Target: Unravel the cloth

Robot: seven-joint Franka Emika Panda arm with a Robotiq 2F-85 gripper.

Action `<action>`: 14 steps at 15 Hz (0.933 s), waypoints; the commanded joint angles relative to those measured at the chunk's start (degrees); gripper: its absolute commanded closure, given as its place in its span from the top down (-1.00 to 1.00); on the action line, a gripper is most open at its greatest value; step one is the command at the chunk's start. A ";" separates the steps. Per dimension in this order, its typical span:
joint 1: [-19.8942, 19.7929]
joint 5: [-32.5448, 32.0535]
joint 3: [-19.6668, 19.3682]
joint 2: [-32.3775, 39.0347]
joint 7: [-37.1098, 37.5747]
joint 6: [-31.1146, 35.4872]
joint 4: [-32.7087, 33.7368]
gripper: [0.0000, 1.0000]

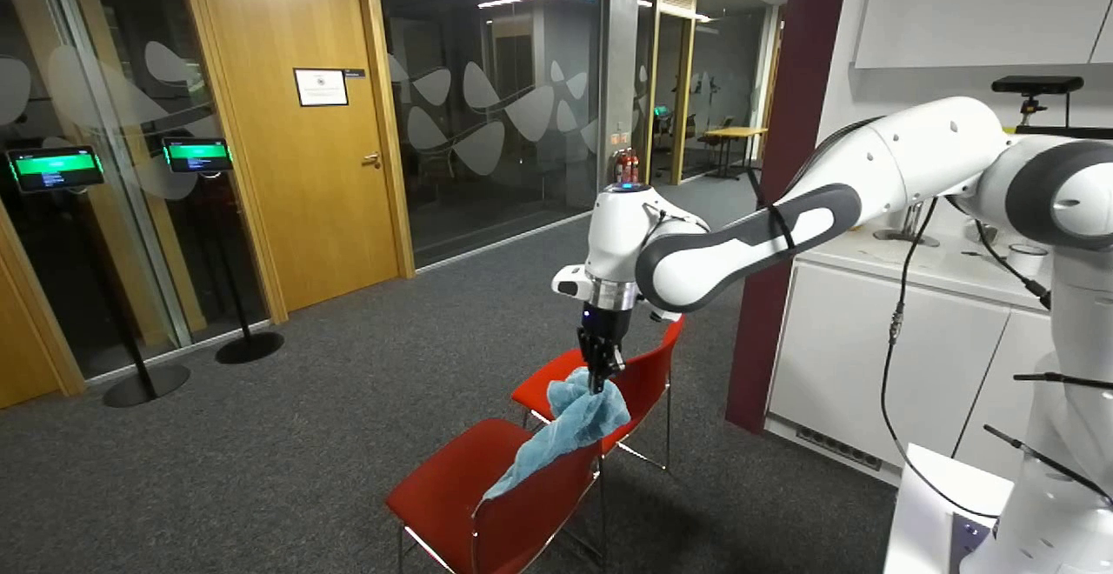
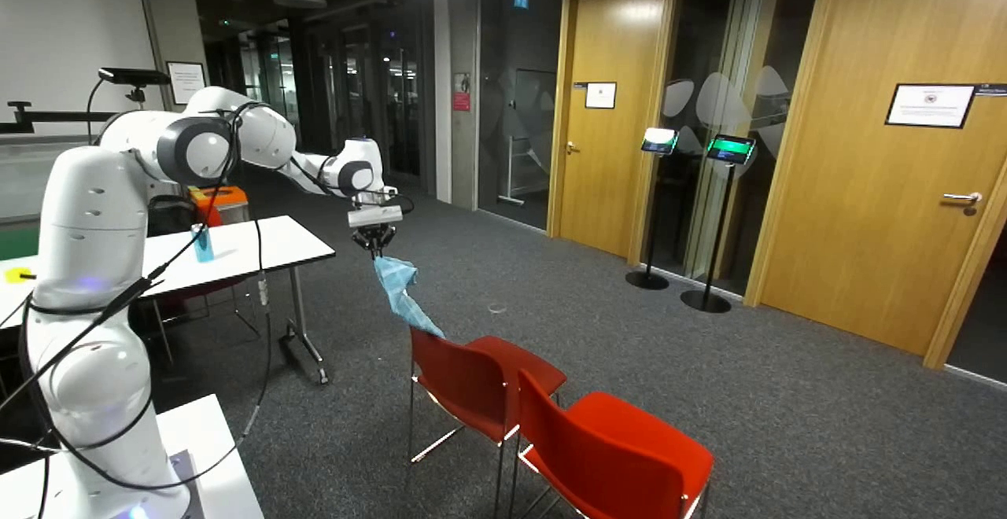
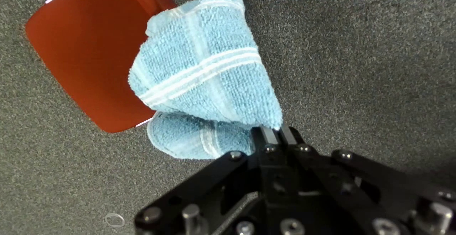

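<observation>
The cloth [image 1: 565, 426] is light blue with white stripes and is partly bunched and folded. My gripper [image 1: 596, 385] points down with its fingers shut on one edge of it. In the wrist view, a corner of the cloth [image 3: 206, 67] goes in between the fingertips [image 3: 277, 130], and a second fold shows below. The cloth also slants down from the gripper [image 2: 375, 253] in an exterior view [image 2: 403, 291]. Its lower end overlaps the top of a red chair's backrest [image 1: 539, 513] in both exterior views. I cannot tell whether it rests there. The cloth's inner folds are hidden.
A second red chair [image 1: 648, 383] stands beside the first. A white table [image 2: 260, 240] with a blue can [image 2: 202, 244] stands behind the arm. White cabinets [image 1: 878, 357] and a dark red column [image 1: 765, 322] stand near the arm. Cables hang along the arm.
</observation>
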 commanded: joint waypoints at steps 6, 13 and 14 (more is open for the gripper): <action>-0.11 -0.62 0.61 -9.37 0.88 4.44 -15.02 -0.37; -0.06 -0.46 0.46 -10.46 0.91 4.71 -16.74 0.67; -0.04 -0.57 0.43 -10.49 1.08 4.72 -16.72 0.80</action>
